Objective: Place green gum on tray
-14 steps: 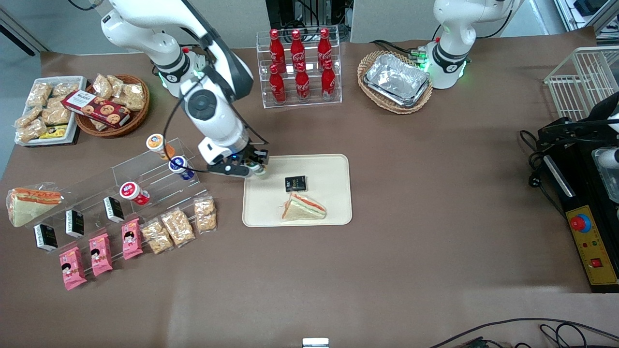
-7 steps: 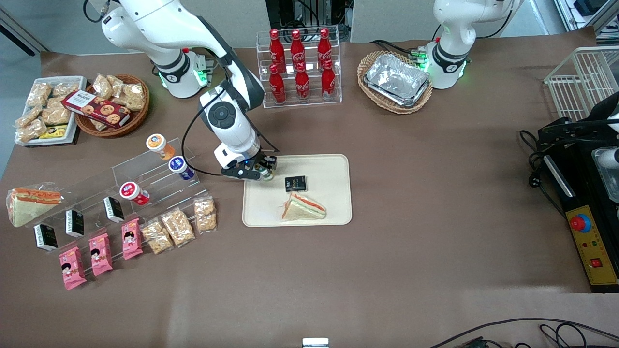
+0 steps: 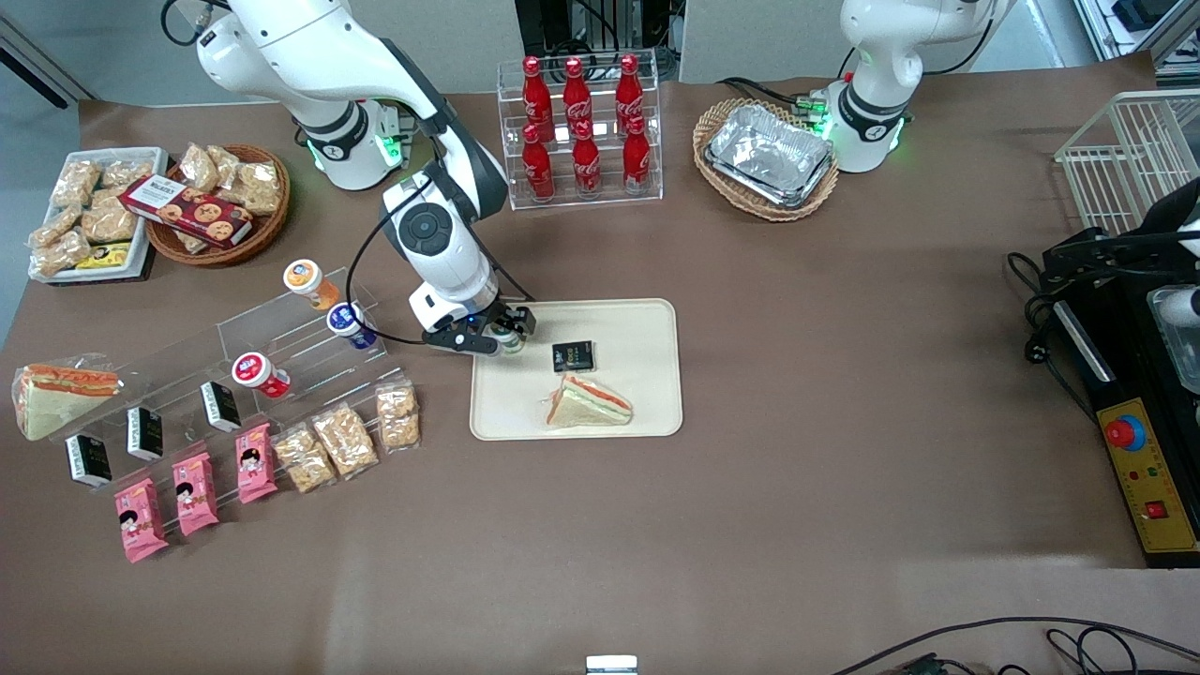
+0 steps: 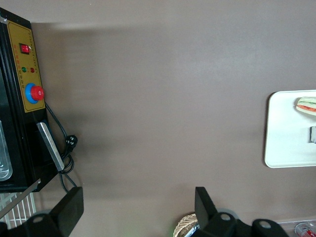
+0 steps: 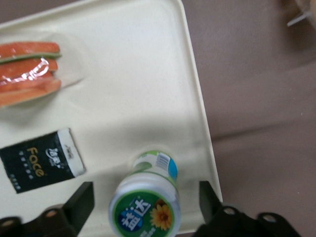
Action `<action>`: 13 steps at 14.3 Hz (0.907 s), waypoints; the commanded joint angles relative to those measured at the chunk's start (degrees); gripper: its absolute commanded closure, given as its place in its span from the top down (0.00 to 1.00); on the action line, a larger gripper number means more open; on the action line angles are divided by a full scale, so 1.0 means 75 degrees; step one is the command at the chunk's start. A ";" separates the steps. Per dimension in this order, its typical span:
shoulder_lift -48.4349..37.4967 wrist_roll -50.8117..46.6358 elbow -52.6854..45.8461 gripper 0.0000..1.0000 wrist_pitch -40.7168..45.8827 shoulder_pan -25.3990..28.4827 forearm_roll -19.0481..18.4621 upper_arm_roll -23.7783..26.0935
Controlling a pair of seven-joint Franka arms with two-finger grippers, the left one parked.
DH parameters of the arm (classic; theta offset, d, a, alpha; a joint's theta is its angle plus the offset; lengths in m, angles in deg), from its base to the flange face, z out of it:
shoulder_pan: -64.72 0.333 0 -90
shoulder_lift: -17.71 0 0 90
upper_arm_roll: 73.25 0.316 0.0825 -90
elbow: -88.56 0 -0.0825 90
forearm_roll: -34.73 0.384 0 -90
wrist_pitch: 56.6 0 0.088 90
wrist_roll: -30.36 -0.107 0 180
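The green gum (image 5: 145, 207), a white canister with a green labelled lid, stands upright on the cream tray (image 5: 138, 98), close to the rim at the working arm's end. My right gripper (image 5: 145, 200) is open around it, and each finger (image 5: 84, 200) stands clear of the canister's side. In the front view the gripper (image 3: 506, 336) hovers over that tray (image 3: 637, 403) edge and mostly hides the gum (image 3: 512, 343). The tray's edge also shows in the left wrist view (image 4: 286, 148).
A wrapped sandwich (image 3: 589, 401) and a black packet (image 3: 573, 355) lie on the tray. A clear stepped rack (image 3: 281, 347) holds orange-, blue- and red-lidded canisters toward the working arm's end. A cola bottle rack (image 3: 579, 131) and a basket of foil trays (image 3: 769, 155) stand farther from the camera.
The gripper lowered the gum just inside the tray's rim, then opened. The gum now stands on the tray between the spread fingers.
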 commanded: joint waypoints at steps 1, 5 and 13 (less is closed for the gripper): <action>-0.0828 0.0140 -0.0060 1.00 0.0497 -0.0695 -0.0200 -0.0038; -0.1592 0.0890 -0.1428 1.00 0.3064 -0.1763 -0.0200 -0.0026; -0.2074 0.3102 -0.3797 1.00 0.6650 -0.3848 -0.0351 -0.0085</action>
